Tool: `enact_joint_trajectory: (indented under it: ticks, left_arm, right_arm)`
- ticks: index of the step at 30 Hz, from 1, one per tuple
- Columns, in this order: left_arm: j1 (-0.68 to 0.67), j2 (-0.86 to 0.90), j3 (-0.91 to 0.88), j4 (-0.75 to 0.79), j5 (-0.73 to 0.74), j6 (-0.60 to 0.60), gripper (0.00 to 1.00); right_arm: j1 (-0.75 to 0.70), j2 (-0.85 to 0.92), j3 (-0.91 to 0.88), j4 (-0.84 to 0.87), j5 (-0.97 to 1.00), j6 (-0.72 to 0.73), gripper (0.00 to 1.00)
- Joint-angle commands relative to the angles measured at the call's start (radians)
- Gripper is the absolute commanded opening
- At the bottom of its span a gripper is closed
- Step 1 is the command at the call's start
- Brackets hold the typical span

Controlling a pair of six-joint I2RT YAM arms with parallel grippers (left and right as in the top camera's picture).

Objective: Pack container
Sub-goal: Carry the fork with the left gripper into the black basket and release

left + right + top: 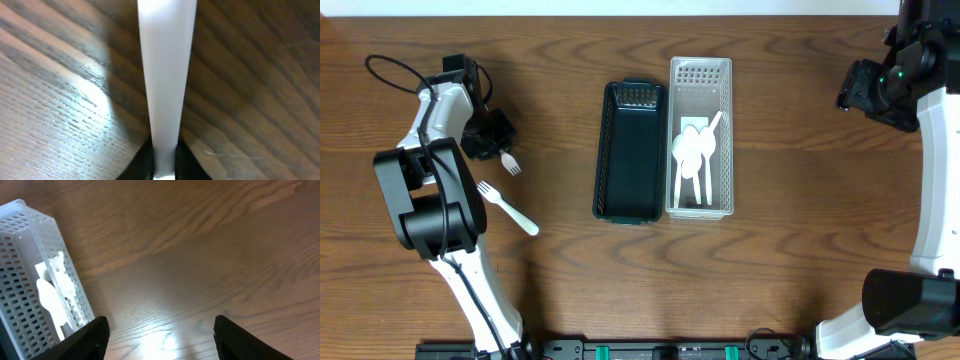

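A dark green container (630,150) and a white perforated container (700,138) stand side by side mid-table. The white one holds several white spoons (695,150) and also shows in the right wrist view (30,280). My left gripper (492,140) is shut on a white fork (510,163) close above the table; in the left wrist view the fork's handle (165,75) is pinched between the black fingers (164,160). A second white fork (507,207) lies on the table just in front of it. My right gripper (870,90) is open and empty at the far right (160,335).
The dark green container looks empty. A black cable (395,70) loops near the left arm at the back left. The wooden table (800,230) lies bare between the containers and the right arm.
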Motion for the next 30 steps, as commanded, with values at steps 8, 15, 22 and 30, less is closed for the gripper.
enact_joint_trajectory:
  ticks: [8,15,22,30]
  left_arm:
    - [-0.004,-0.047,0.018,-0.048,-0.044,0.008,0.06]
    - [-0.114,-0.265,0.115,-0.196,-0.039,0.037,0.06]
    - [-0.435,-0.514,0.156,-0.236,-0.04,0.084,0.06]
    - [-0.697,-0.473,0.114,-0.245,-0.04,0.084,0.06]
  right_arm:
    - [-0.01,0.0,0.002,0.006,0.042,0.016,0.72]
    - [-0.017,0.0,0.002,0.006,0.042,-0.023,0.72]
    - [-0.024,0.0,0.002,0.006,0.041,-0.047,0.72]
    - [-0.024,0.0,0.002,-0.001,0.041,-0.071,0.73]
